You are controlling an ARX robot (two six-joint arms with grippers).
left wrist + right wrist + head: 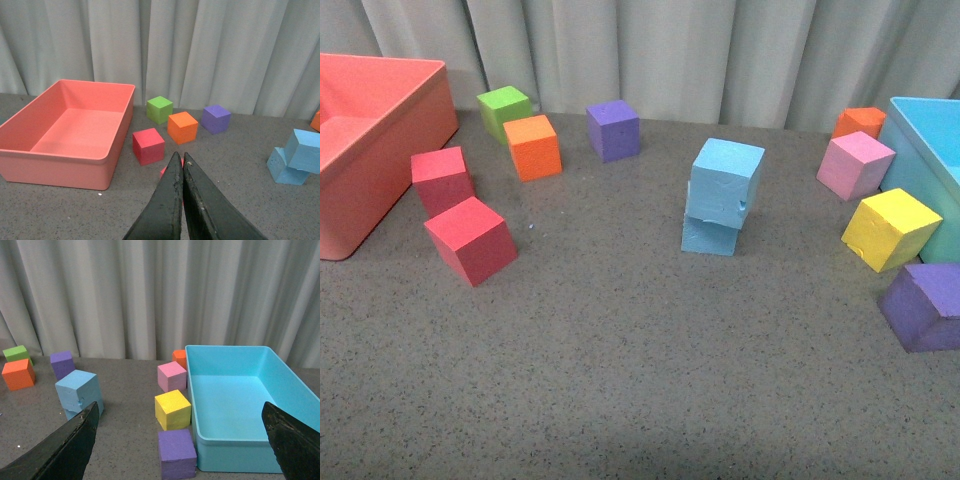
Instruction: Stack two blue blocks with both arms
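Note:
Two sky-blue blocks stand stacked mid-table: the upper block (727, 182) sits slightly askew on the lower block (710, 237). The stack also shows in the left wrist view (305, 150) and in the right wrist view (77, 388). Neither arm shows in the front view. My left gripper (179, 159) is shut and empty, its tips over a red cube, well away from the stack. My right gripper (180, 412) is open wide and empty, one finger (70, 442) showing near the stack and the other finger (292, 442) over the bin.
A red bin (365, 150) stands at the left, a light-blue bin (930, 170) at the right. Red (470, 240), orange (532, 147), green (504, 109) and purple (613, 129) cubes lie left and back. Pink (855, 165), yellow (890, 228) and purple (923, 306) cubes lie right.

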